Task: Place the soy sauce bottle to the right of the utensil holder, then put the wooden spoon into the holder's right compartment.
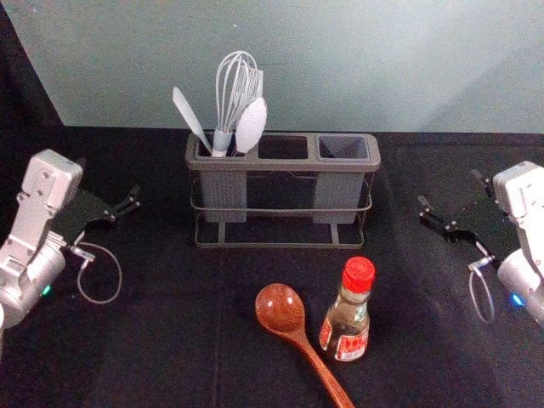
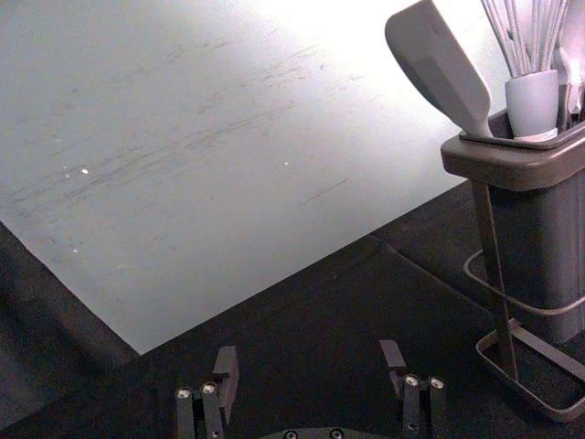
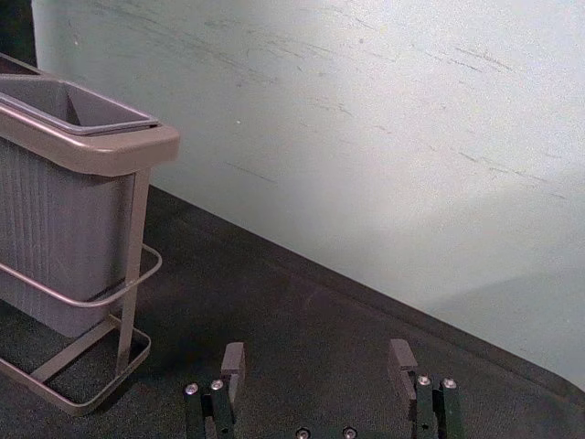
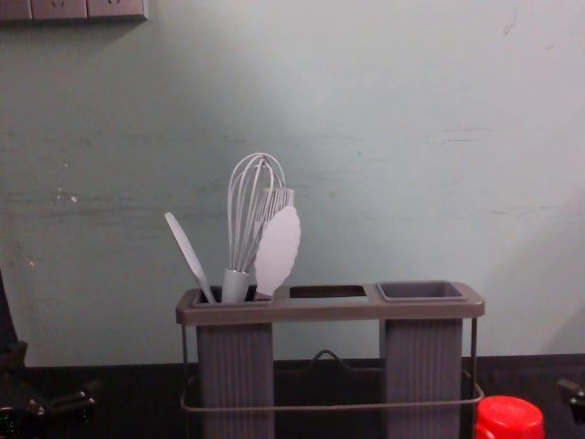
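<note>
Pale green wall [image 1: 289, 68] stands behind the utensil holder [image 1: 285, 245], and black cloth [image 1: 153, 348] is spread under it. In front of the holder, toward the robot and near the holder's right end, the soy sauce bottle [image 1: 347, 321] stands upright with its red cap on top. Just beside it, on the left, lies the wooden spoon [image 1: 280, 309], its bowl toward the holder and its handle slanting toward the robot and to the right.

The right gripper [image 3: 316, 349] is off the holder's right side, with its two fingers wide apart and nothing between them. The left gripper [image 2: 309, 352] waits off the holder's left side, also widely spread and holding nothing.

I judge that the bottle comes first, and the right arm is the nearer one. From its claw, the bottle lies inward to the left and closer to the robot's body. Because the bottle's long axis is vertical, the fingers should probably close from its two sides, carefully, without pushing the spoon.
</note>
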Controlling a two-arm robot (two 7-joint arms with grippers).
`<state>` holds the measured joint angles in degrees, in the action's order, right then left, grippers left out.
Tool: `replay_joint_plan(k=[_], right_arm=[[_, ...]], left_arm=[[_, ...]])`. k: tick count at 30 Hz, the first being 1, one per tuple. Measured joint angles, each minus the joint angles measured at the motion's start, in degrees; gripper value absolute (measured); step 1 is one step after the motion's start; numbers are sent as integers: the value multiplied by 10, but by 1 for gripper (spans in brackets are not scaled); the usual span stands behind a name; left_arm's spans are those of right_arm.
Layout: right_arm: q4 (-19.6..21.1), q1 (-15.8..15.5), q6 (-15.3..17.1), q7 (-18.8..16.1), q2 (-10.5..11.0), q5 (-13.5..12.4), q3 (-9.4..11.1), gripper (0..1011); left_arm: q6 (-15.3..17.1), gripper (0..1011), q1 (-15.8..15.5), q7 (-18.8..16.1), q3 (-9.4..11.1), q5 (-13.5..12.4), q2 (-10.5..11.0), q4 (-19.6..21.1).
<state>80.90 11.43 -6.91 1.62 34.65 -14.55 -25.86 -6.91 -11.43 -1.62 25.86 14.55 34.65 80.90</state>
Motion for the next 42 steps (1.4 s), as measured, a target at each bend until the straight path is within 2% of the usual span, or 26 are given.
replay_joint_plan(k=[42], right_arm=[[0,0,0,0,0,0,0,1002]], left_arm=[[0,1011,0,0,0,0,0,0]])
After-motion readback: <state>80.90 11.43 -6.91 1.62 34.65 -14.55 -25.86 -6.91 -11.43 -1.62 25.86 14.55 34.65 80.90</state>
